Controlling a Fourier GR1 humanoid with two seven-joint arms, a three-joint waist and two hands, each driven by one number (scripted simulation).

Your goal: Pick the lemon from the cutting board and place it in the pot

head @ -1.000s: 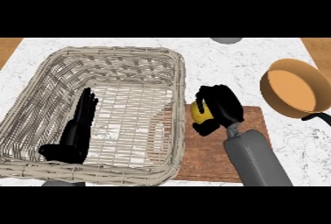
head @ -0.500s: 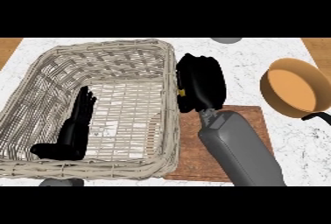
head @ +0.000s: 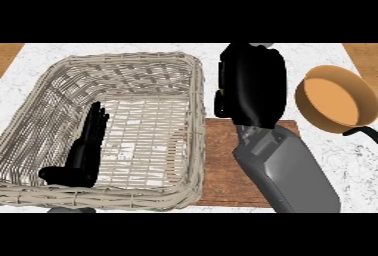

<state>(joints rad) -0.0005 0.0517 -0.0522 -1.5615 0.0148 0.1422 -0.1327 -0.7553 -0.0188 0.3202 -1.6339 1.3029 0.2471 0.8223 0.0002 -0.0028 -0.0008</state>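
The right hand (head: 251,85) hangs back-up between wicker basket (head: 44,105) and pot (head: 336,100), hiding both its fingers' state and the lemon, so any release here risks missing the pot, landing on the tabletop (head: 347,165).

Basket (head: 148,67) left; cutting board (head: 221,165) just beside, right; pot (head: 336,100) far right.

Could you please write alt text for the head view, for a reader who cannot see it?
The robot's right hand is raised over the counter between a large wicker basket and an orange pot, above the far end of a wooden cutting board; no lemon is visible. The left hand rests open, inside the basket.
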